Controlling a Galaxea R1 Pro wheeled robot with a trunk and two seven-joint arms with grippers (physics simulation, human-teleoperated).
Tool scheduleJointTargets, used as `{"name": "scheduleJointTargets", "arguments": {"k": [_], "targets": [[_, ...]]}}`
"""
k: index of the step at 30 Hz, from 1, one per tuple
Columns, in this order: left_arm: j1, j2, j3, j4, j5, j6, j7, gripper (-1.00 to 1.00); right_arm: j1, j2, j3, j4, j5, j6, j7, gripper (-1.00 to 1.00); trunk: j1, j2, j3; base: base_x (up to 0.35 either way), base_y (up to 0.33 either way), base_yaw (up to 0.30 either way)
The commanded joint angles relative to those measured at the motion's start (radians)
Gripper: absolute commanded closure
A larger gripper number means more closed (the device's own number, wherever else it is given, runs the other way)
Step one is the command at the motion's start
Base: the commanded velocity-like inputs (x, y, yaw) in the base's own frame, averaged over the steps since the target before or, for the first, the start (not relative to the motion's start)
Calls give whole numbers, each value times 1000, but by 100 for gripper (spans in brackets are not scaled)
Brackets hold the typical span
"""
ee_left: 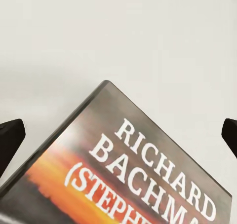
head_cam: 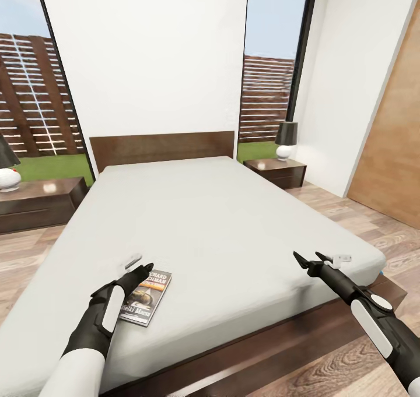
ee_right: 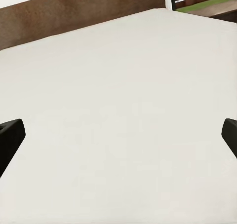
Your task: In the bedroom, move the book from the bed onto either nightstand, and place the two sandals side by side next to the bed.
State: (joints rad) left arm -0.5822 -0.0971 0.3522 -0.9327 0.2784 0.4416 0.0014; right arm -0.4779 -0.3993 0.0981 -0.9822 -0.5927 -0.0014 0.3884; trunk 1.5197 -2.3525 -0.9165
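Book (head_cam: pixel 146 297) lies flat on the bed (head_cam: pixel 221 222) near its foot edge, left gripper (head_cam: pixel 142 270) poised directly over it with jaws open, right gripper (head_cam: pixel 309 259) likewise open above the mattress.

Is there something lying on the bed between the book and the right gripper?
No. In the head view, only bare mattress lies between the book and the right gripper.

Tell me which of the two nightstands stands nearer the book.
The nightstand on the robot's left, the one by the left gripper over the book. The other nightstand stands across the bed.
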Motion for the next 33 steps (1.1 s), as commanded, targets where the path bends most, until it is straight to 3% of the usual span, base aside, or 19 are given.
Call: {"name": "scheduleJointTargets", "arguments": {"k": [1, 5, 33], "targets": [[-1, -1, 4, -1, 8, 7, 0, -100, -1, -1, 3, 0, -10, 0, 1, -100, 4, -7, -4, 0, 0, 0], [-1, -1, 4, -1, 8, 6, 0, -100, -1, -1, 2, 0, -10, 0, 1, -100, 19, -35, -17, 0, 0, 0], [-1, -1, 4, -1, 8, 6, 0, -100, -1, -1, 3, 0, -10, 0, 1, -100, 19, -35, -15, 0, 0, -45]]}}
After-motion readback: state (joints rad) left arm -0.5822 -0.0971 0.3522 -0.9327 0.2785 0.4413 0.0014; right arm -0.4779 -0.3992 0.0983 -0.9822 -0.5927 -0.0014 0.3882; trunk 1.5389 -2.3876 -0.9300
